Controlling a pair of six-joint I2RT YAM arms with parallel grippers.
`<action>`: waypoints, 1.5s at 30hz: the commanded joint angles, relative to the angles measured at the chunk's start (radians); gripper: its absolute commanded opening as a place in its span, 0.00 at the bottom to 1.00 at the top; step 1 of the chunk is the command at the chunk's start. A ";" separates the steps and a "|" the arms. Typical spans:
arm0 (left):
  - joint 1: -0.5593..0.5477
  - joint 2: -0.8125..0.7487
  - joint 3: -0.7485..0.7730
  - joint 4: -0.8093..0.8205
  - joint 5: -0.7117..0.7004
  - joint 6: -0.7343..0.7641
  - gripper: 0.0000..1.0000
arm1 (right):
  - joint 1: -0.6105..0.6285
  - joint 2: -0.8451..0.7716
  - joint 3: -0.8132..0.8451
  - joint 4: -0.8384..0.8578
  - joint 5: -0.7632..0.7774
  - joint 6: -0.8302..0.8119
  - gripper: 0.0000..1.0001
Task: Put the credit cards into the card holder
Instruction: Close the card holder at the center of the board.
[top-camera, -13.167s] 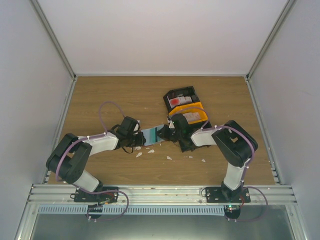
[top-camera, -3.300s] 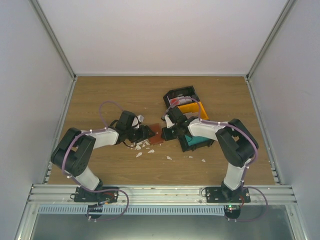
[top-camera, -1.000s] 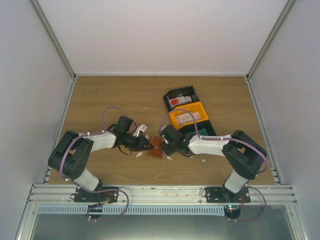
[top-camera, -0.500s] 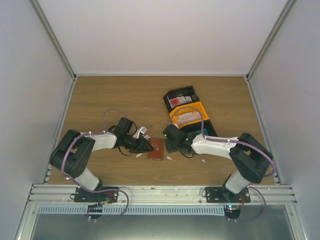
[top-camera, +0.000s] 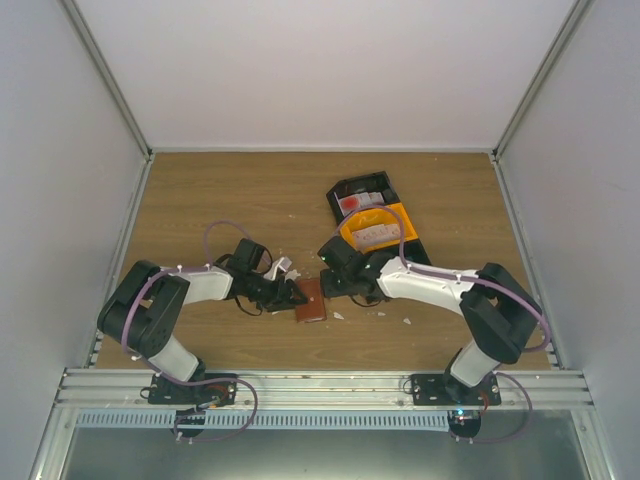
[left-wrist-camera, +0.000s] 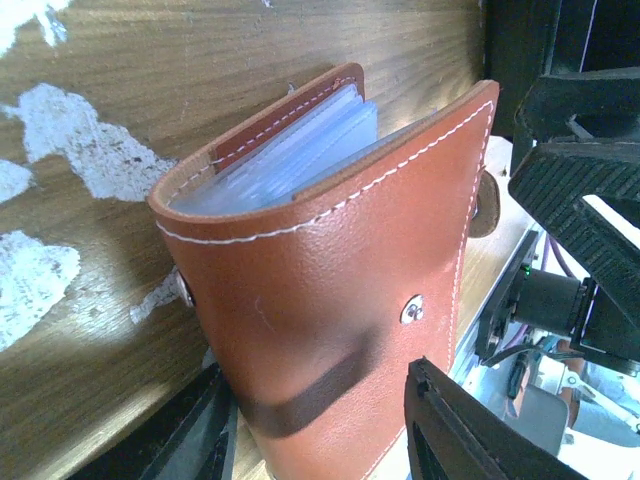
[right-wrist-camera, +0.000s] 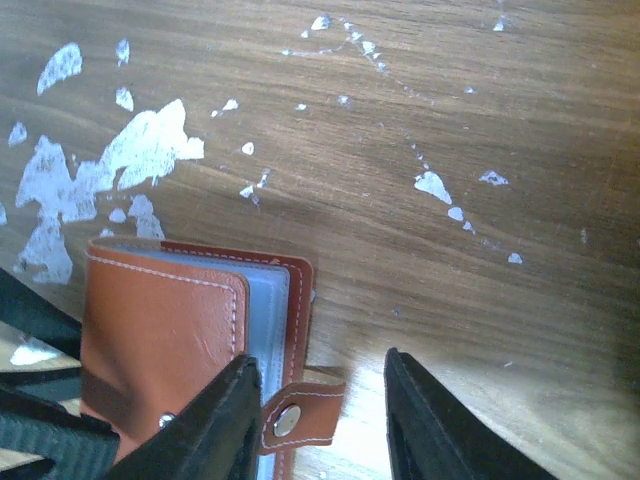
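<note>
While the folded card holder (top-camera: 311, 300) lies flat, its long axis runs near-to-far. The right gripper (right-wrist-camera: 320, 365) is released. Whether the left gripper (left-wrist-camera: 320, 400), astride the holder, grasps it cannot be told.

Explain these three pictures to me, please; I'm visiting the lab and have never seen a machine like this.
These are two robot arms bolted at the near edge of a wooden table, each ending in a two-finger gripper. The wide picture looks down from above and behind them: left arm on the left, right arm on the right. The other two come from cameras on the wrists, so the dark shapes at their bottom edges are the robot's own fingers. Between the arms lies a folded brown card holder, white scraps scattered around it. Beyond the right arm stand a yellow bin and black bins. The left gripper has the holder between its fingers; whether it grips is unclear. The right gripper is open, the holder's snap tab between its fingers.
</note>
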 joint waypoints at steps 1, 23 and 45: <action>-0.009 -0.006 -0.011 0.038 -0.002 0.007 0.48 | -0.003 0.029 0.052 -0.052 -0.008 0.013 0.40; -0.063 0.054 0.043 -0.078 -0.225 0.009 0.46 | 0.019 0.126 0.141 -0.212 0.089 -0.043 0.33; -0.070 0.080 0.043 -0.058 -0.207 0.007 0.46 | 0.019 0.064 0.097 -0.212 0.021 -0.014 0.29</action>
